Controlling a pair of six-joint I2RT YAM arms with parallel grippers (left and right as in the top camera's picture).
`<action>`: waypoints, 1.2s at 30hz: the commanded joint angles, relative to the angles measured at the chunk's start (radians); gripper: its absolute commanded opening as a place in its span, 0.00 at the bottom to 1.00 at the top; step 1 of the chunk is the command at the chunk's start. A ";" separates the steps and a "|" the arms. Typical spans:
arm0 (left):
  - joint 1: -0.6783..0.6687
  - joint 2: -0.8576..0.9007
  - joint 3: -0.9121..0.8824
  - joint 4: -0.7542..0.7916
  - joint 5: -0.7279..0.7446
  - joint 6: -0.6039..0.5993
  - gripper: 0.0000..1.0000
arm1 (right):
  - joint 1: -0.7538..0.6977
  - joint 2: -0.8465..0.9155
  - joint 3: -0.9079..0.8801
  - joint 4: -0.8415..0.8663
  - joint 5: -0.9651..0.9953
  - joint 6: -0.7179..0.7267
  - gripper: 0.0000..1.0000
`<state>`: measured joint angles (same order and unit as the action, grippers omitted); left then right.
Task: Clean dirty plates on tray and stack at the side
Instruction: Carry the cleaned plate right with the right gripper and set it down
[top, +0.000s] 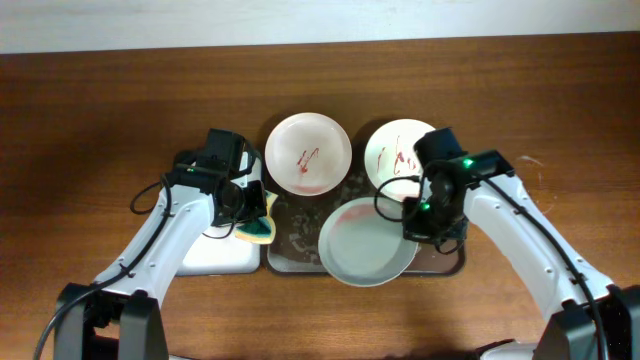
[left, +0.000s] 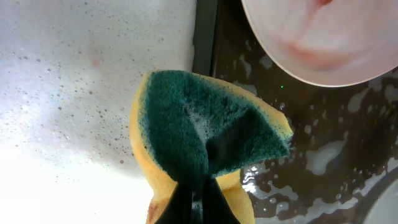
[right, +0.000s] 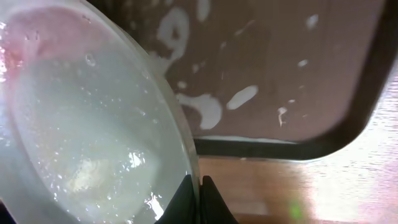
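Three plates show overhead. A white plate with red smears sits at the back of the dark tray. Another smeared white plate lies at the back right. A pale bluish plate is tilted over the tray's front. My right gripper is shut on its rim; the right wrist view shows the wet plate pinched between the fingers. My left gripper is shut on a yellow and green sponge, held over the tray's left edge. The sponge also shows overhead.
A white soapy tray lies left of the dark tray, under my left arm; it fills the left of the left wrist view. Soap suds dot the dark tray's wet floor. Brown table surrounds both trays.
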<state>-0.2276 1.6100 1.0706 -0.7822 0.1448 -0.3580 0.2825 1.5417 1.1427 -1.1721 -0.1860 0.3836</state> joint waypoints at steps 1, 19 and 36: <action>0.003 -0.017 0.007 0.000 -0.004 0.019 0.00 | 0.012 0.004 0.007 0.001 0.097 -0.009 0.04; 0.003 -0.017 0.007 0.002 -0.015 0.020 0.00 | 0.074 0.004 0.007 0.014 0.240 -0.008 0.04; 0.018 -0.017 0.007 0.009 -0.200 0.020 0.00 | 0.269 -0.068 0.238 0.038 0.912 -0.058 0.04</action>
<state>-0.2241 1.6100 1.0706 -0.7799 -0.0051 -0.3576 0.4805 1.5055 1.3483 -1.1324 0.5102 0.3500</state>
